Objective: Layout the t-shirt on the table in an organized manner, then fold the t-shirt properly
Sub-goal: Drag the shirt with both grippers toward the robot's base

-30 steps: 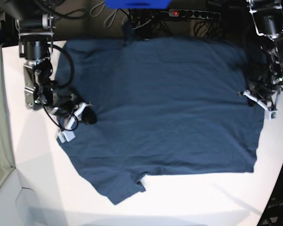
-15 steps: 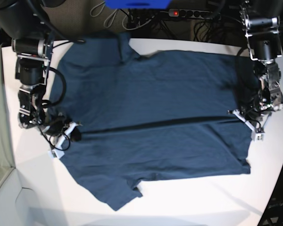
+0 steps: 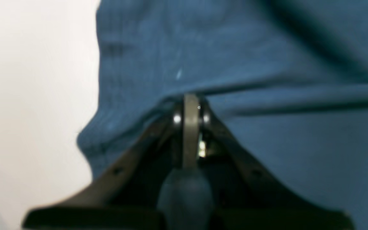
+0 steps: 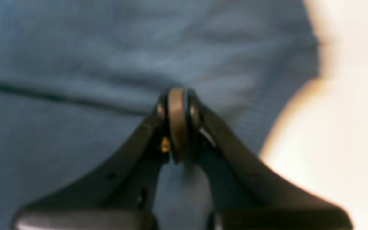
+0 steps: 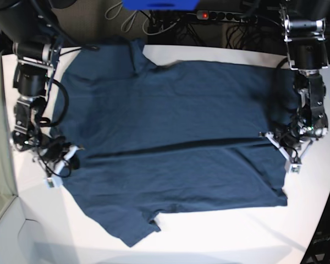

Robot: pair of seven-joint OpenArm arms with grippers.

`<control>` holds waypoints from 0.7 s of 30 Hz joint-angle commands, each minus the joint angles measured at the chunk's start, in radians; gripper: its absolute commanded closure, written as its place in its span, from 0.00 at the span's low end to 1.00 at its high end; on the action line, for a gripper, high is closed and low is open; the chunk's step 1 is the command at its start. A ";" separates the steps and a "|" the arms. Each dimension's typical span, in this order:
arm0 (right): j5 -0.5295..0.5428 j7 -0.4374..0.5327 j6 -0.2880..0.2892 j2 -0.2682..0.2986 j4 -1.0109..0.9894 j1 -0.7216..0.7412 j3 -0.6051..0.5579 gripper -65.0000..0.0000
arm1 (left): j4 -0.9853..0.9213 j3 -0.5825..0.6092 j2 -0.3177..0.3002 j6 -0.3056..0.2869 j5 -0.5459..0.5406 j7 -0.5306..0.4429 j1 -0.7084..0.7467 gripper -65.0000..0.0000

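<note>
One t-shirt [image 5: 176, 132], one table [image 5: 236, 236], two arms.

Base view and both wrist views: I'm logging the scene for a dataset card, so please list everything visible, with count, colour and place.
t-shirt: one, dark navy blue, spread across the table with a long crease running side to side; a sleeve points to the near edge.
table: one, white, under the shirt, with bare parts at the near edge and both sides.
power strip: one, black with a red light, behind the table's far edge.
cables: several, dark and pale, behind the far edge.
blue object: one, at the top edge, cut off.
left gripper: one, black and white, shut on the shirt's side edge.
right gripper: one, black and white, shut on the opposite side edge.
</note>
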 commanded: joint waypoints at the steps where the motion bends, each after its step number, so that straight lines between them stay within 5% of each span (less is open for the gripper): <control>1: 0.031 0.000 0.006 0.000 0.062 0.009 0.010 0.98 | 0.049 -0.037 -0.018 0.006 -0.009 0.025 0.010 1.00; 8: 0.034 -0.167 0.006 -0.067 0.383 -0.179 0.059 0.98 | 0.147 -0.209 -0.014 0.006 -0.032 0.131 0.177 1.00; 21: 0.034 -0.173 0.006 -0.136 0.473 -0.375 0.056 0.98 | 0.120 -0.245 0.011 0.006 -0.034 0.054 0.399 1.00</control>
